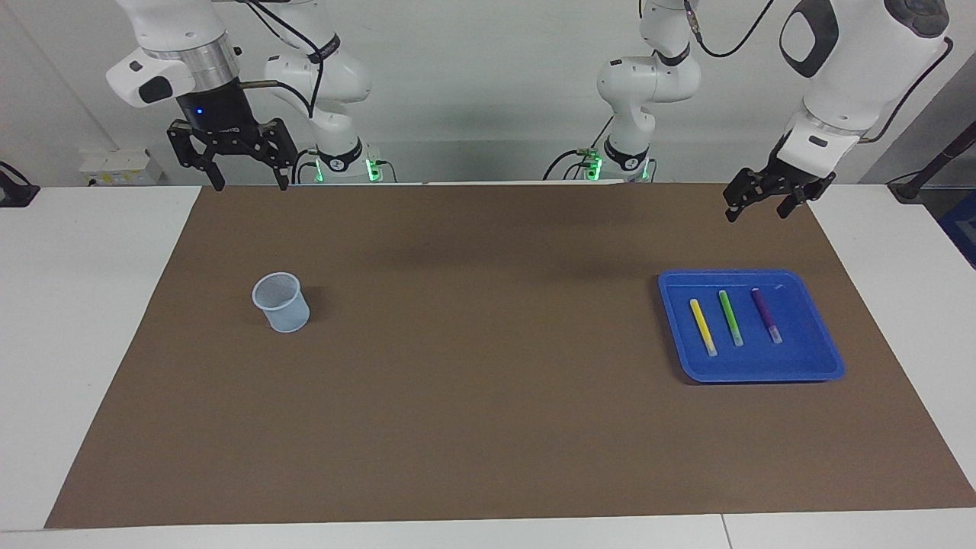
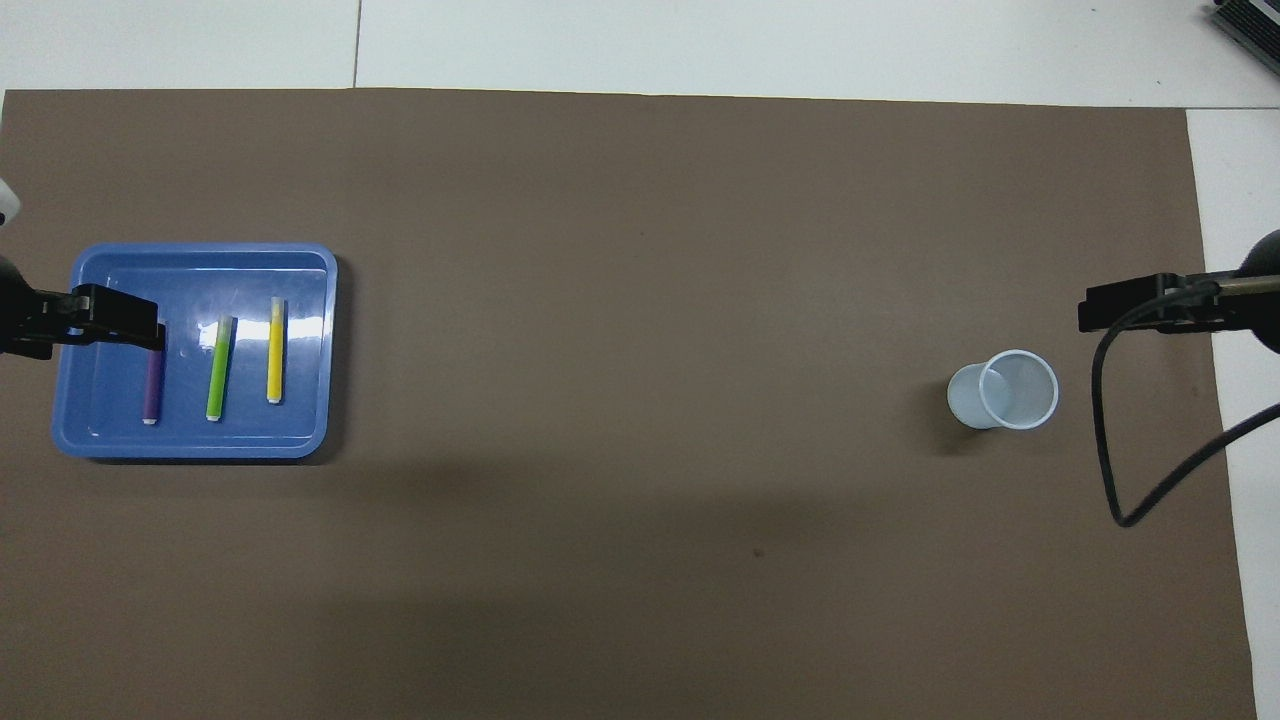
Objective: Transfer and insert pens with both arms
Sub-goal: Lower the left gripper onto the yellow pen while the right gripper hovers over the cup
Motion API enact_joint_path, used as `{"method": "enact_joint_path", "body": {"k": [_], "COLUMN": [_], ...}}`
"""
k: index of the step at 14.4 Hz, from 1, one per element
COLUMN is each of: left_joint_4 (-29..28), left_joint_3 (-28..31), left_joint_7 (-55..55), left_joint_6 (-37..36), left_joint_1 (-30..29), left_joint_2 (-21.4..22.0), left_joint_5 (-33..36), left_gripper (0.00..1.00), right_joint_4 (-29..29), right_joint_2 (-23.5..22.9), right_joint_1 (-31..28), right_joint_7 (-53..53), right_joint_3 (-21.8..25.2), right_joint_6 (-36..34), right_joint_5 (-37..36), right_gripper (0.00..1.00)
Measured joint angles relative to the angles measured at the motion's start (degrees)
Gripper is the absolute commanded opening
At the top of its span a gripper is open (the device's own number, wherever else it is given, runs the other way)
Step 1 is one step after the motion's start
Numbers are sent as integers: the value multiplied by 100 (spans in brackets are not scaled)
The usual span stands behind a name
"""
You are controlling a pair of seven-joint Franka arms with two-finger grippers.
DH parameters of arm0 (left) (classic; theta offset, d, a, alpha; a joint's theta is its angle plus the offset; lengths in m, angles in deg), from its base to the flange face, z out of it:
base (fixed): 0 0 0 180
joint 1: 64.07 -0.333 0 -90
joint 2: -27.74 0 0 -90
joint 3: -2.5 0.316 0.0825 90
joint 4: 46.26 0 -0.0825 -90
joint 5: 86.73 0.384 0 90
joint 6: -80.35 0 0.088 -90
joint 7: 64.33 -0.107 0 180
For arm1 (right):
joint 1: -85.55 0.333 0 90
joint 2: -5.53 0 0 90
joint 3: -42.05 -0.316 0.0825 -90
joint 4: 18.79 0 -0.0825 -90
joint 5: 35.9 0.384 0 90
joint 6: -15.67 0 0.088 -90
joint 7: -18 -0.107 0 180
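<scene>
Lying in blue tray [image 1: 827,358], three pens [image 1: 730,317] bear no readable writing.

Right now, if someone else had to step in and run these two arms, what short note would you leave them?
Left gripper: open, empty, in the air near the blue tray.
Right gripper: open, empty, raised at the right arm's end of the table, waiting.
Yellow pen, green pen and purple pen: lying side by side in the tray.
Cup: upright on the brown mat, nothing visible inside.
Done: nothing moved yet.
Left: pick up each pen, pass it across, drop it in the cup.
</scene>
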Motion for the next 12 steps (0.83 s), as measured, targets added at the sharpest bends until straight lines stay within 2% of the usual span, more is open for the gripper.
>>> {"method": "enact_joint_path", "body": {"k": [5,9,12], "left_joint_4": [-392,-611,-702], "left_joint_3": [-12,-6,10], "left_joint_7": [-1,-1,-1], "left_joint_6": [540,1016,1433], "left_joint_1": [5,0,-7], "left_joint_2": [-78,-339,-637], "left_joint_5": [-30,-35,-35], "left_gripper": [100,100,100], "right_joint_4": [-1,-19,-41], "right_joint_2": [1,1,2], "right_joint_1": [38,50,37], "right_joint_7": [146,148,115], "right_joint_3": [-21,-21,0], "right_joint_6": [5,-2,-9], "right_joint_5": [79,96,631], "right_gripper": [100,100,100]}}
